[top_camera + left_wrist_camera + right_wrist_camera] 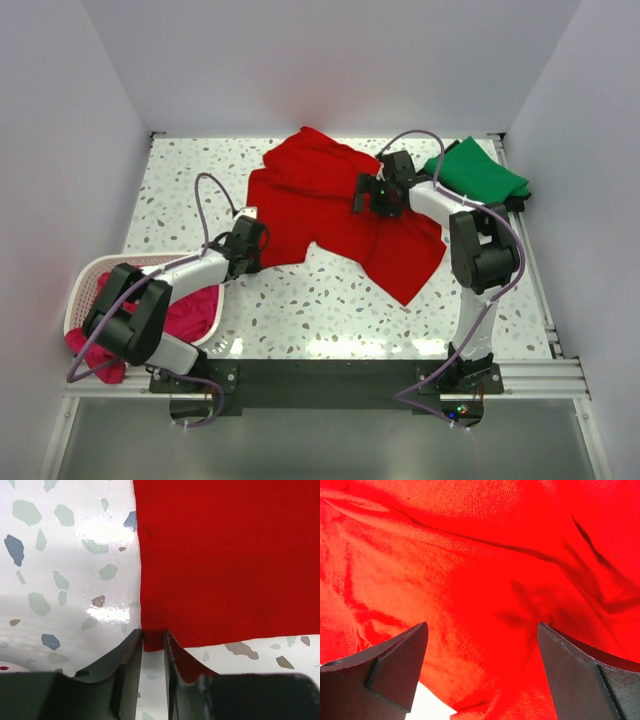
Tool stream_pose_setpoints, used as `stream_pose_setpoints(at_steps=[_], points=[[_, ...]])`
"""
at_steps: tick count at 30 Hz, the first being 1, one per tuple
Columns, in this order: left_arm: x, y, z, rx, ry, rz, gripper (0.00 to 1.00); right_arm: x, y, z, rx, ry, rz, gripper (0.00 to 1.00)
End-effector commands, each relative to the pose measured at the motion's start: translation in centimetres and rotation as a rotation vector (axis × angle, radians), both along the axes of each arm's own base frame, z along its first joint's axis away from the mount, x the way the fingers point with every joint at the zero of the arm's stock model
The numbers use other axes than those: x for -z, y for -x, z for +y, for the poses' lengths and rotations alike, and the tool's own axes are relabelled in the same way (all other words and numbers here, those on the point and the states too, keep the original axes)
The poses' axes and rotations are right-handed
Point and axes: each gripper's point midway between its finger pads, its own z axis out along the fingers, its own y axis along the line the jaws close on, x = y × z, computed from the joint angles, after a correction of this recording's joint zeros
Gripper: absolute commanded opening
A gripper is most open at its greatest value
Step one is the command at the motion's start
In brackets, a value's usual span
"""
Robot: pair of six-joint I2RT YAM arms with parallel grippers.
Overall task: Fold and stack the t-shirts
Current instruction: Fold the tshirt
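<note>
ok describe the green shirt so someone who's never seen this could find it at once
On the speckled table, look to the far right corner, beyond the right arm. The green t-shirt lies there on something black. It is the only green cloth; the red t-shirt is spread mid-table.

Left fingers pinch nearly together on a low outstretched arm; right fingers spread wide.

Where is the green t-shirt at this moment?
In the top external view, the green t-shirt lies at the far right corner of the table, to the right of the red t-shirt and the right gripper.
</note>
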Motion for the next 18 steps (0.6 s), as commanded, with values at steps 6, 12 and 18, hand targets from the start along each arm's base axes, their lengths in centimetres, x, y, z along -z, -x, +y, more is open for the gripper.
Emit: stream_pose_setpoints(at_steps=[6,12,18], points=[[0.9,0.0,-0.5,0.009,0.018,0.005,0.08,-3.2,-0.6,-0.3,0.001,-0.013,-0.087,0.93],[0.7,-0.6,-0.5,-0.004,0.019,-0.024,0.00,-4.0,-0.2,-0.3,0.001,-0.019,-0.096,0.93],[-4.3,-5.0,-2.1,0.000,0.078,-0.197,0.00,-4.8,1.5,-0.8,0.020,-0.025,-0.089,0.93]])
